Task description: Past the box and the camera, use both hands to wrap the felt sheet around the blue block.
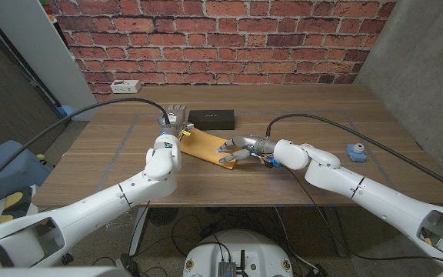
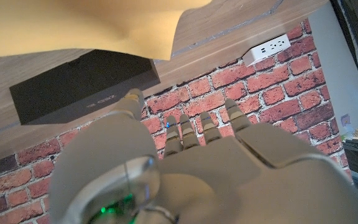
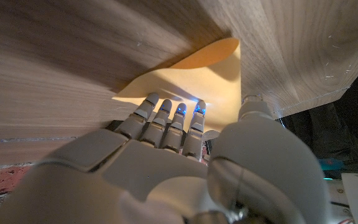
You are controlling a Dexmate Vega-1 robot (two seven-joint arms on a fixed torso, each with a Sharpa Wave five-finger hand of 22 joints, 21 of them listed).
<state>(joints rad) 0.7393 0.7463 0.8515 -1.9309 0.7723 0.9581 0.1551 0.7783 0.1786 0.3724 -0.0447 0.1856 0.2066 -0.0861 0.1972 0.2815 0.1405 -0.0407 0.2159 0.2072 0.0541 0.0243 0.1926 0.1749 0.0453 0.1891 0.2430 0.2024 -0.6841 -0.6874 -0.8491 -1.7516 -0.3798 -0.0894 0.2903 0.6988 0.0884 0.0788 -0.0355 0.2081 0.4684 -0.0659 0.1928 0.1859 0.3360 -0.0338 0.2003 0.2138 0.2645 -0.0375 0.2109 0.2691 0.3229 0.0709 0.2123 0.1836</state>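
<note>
The wooden table [image 1: 298, 165] carries the tan felt sheet [image 1: 204, 146] just in front of the black box [image 1: 211, 118], and both hands work its two ends, apparently to fold it; the blue block itself cannot be made out, so it is probably covered. The right hand [image 1: 241, 148] presses spread fingers onto the felt, which the right wrist view confirms. The left hand [image 1: 171, 123] sits at the sheet's far-left corner, its grip unclear, though its wrist view shows extended fingers and a white power strip [image 2: 267, 48].

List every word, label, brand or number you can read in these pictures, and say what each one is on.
Nothing can be read for certain.
Black box: a small pale marking on its side, too small and blurred to read.
White power strip: sockets, no legible print.
Felt sheet, small blue object: no text visible.
</note>
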